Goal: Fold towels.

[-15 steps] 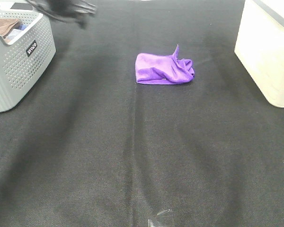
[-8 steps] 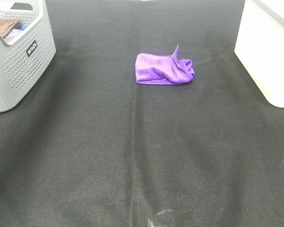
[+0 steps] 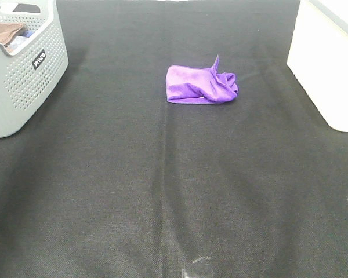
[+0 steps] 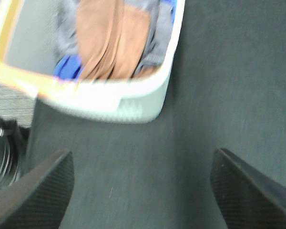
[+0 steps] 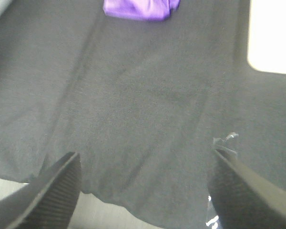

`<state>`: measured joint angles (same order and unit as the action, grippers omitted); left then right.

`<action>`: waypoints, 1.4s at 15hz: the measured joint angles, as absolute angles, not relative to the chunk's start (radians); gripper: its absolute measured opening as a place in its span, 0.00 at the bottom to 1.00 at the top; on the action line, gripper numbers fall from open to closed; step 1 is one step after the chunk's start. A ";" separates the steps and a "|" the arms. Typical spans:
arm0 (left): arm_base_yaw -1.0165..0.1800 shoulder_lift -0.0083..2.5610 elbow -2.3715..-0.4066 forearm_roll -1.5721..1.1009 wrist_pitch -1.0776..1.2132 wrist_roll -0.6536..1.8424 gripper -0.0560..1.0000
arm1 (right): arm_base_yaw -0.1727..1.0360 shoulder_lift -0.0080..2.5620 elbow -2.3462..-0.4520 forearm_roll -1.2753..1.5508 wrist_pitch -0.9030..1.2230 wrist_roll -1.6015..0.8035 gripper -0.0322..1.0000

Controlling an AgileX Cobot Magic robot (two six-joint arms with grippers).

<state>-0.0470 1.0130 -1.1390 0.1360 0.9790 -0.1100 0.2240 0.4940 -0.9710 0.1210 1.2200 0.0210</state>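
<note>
Exterior high view: a bright purple towel [image 3: 201, 84] is lying bunched in a loose, half-folded heap on the black cloth-covered table [image 3: 162, 191], slightly toward twelve o'clock from the table's middle, with one corner poking up at its far right side. No arm is touching it. At about ten o'clock from the towel, well apart, a grey perforated basket [image 3: 23, 75] is sitting at the table's edge, holding a brown cloth [image 3: 6, 32] among other laundry. At about three o'clock, also well apart, a white bin [image 3: 327, 63] is standing against the right edge. The left wrist camera is showing the left gripper [image 4: 140, 191] hovering over bare table near the basket, its two dark fingers spread wide and pinching nothing. The right wrist camera is showing the right gripper [image 5: 143, 191] likewise gaping, fingers far apart over the table's near edge, with the purple towel [image 5: 140, 8] lying well ahead of it and the white bin [image 5: 271, 36] off to one side.
</note>
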 joint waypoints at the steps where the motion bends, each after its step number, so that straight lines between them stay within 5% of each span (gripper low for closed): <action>1: -0.047 0.870 -1.022 0.138 0.972 -0.110 0.74 | 0.224 0.392 -0.930 0.110 1.221 0.022 0.74; 9: -0.047 0.028 -0.621 0.118 1.155 -0.113 0.74 | 0.224 -0.005 -0.659 -0.022 1.227 0.000 0.77; 12: -0.036 -0.005 -0.557 0.082 1.168 -0.085 0.74 | 0.224 -0.005 -0.499 -0.012 1.216 -0.028 0.77; 21: -0.035 -0.005 -0.517 0.068 1.087 -0.060 0.74 | 0.224 -0.004 -0.453 0.000 1.105 -0.040 0.77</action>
<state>-0.0350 -0.0050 -0.5170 0.0680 1.0870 -0.0600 0.2240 -0.0040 -0.4530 0.0000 1.1050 -0.0400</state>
